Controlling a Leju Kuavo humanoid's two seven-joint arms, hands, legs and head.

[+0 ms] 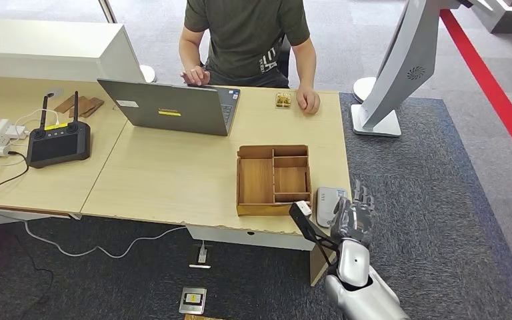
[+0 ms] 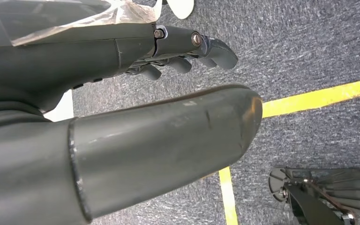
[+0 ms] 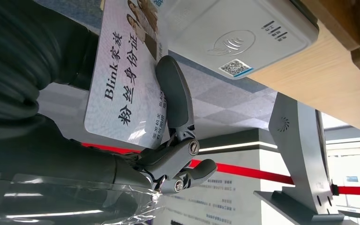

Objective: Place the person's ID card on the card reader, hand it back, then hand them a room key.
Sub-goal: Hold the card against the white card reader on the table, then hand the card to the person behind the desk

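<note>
Big wooden bench (image 1: 173,177) with a person (image 1: 247,40) sitting at the 12 o'clock side behind a laptop (image 1: 167,105). A compartment tray (image 1: 272,179) sits toward 4 o'clock, with the card reader (image 1: 329,198) just beside it at the edge. The right hand (image 1: 353,219) is gripping the ID card (image 3: 126,79) right next to the reader. The left hand (image 2: 122,117) hangs over carpet, fingers slightly bent, holding nothing.
</note>
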